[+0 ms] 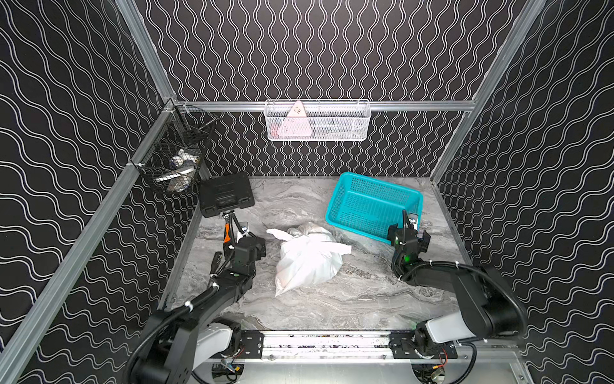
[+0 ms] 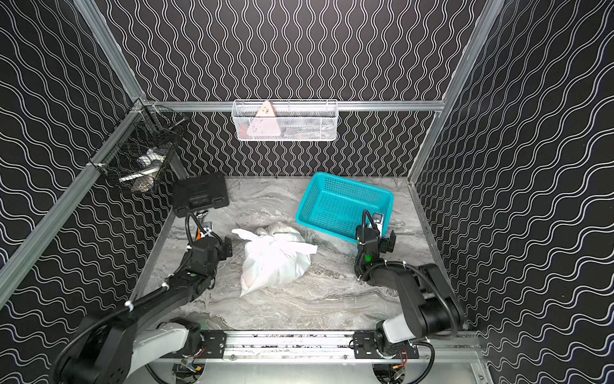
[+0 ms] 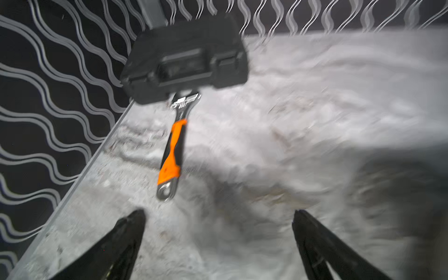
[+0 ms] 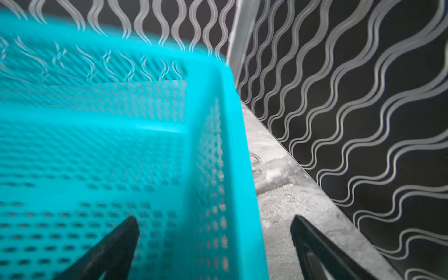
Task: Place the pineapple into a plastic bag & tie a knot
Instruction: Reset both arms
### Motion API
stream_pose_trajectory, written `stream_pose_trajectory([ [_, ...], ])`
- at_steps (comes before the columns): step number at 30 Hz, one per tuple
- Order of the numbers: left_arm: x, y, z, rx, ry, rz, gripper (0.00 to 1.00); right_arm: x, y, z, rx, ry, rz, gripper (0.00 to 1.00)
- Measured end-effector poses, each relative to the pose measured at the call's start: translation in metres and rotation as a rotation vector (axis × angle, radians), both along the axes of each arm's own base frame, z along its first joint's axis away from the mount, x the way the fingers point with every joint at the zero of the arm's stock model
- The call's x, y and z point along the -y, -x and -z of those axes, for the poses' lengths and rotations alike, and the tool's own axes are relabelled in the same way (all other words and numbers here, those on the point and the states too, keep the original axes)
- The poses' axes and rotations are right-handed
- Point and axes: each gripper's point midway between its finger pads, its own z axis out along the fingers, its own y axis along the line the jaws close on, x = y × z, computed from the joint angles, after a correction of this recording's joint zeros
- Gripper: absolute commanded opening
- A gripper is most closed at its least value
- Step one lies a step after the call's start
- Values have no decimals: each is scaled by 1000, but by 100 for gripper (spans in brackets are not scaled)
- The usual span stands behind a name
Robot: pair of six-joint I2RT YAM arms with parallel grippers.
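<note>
teal basket (image 1: 372, 204), black case (image 1: 226, 194), orange wrench (image 3: 172, 151)

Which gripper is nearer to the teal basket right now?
Right. The right gripper hangs open at the near corner of the teal basket, jaws straddling its rim. The left gripper is open across the table near the wrench, with the plastic bag lying between.

This is a robot lab test cell. Aluminium framing (image 1: 415, 105) holds wavy-patterned black wall panels (image 1: 332, 50) around a marble-look desk (image 1: 332, 306).

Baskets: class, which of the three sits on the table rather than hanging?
The teal basket; the white mesh basket and the black wire basket hang from the frame.
</note>
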Motion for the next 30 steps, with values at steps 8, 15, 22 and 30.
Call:
stream_pose_trajectory([
  [8, -21, -32, 42, 85, 112, 50, 99, 14, -18, 11, 40, -108, -62, 100],
  [15, 0, -61, 24, 158, 159, 178, 99, 17, -26, 31, 7, -232, -133, 100],
  [22, 18, -74, 18, 152, 134, 234, 99, 17, -29, 28, 37, -257, -143, 100],
  [30, 33, -72, 21, 127, 90, 284, 99, 16, -29, 28, 43, -259, -150, 100],
])
